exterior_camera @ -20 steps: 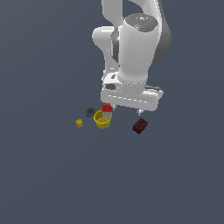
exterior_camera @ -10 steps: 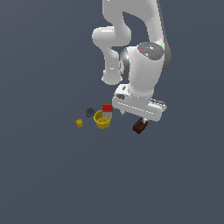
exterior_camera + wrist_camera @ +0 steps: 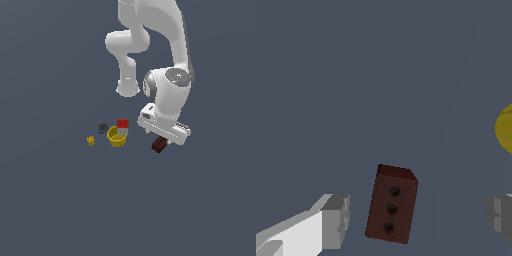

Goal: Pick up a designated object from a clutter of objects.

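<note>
Exterior view: the white arm hangs low over a dark red-brown brick [image 3: 159, 145], apart from the yellow bowl [image 3: 117, 137] and red-and-white cube [image 3: 122, 124]; no tabletop edges show. Wrist view: the gripper [image 3: 416, 220] is wide open, empty, straddling the brick. Centre it, descend, then close.

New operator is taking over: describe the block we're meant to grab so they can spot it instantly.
Find the white arm's claw; the dark red-brown block lies directly beneath it, apart from the yellow bowl cluster. It alone is brick-shaped, with three dark holes along one face.
</note>
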Controlling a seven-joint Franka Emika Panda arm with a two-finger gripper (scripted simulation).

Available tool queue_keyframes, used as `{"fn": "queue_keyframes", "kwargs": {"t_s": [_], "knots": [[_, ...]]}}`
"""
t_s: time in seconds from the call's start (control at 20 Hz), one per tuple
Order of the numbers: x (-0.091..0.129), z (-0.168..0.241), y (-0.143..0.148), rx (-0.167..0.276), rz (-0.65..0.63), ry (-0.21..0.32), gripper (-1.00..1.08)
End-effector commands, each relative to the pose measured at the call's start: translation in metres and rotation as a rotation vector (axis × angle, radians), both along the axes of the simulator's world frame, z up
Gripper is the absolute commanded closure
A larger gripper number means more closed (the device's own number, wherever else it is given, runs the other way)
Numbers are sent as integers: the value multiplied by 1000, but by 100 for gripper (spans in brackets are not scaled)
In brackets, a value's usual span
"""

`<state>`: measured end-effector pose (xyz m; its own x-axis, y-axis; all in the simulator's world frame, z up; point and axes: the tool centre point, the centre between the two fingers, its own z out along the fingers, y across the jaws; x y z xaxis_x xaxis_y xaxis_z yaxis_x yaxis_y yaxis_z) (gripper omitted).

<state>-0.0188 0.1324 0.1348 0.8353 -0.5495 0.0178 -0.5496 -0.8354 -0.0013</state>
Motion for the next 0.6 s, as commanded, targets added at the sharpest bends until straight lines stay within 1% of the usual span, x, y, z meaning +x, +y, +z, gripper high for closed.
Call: {"fn": "queue_keyframes", "kwargs": {"t_s": [0.0, 0.25, 0.55], "knots": [[-7, -14, 9, 2, -43, 3, -92], [-19, -35, 22, 6, -111, 8, -92], [-30, -51, 32, 9, -164, 13, -92]]}}
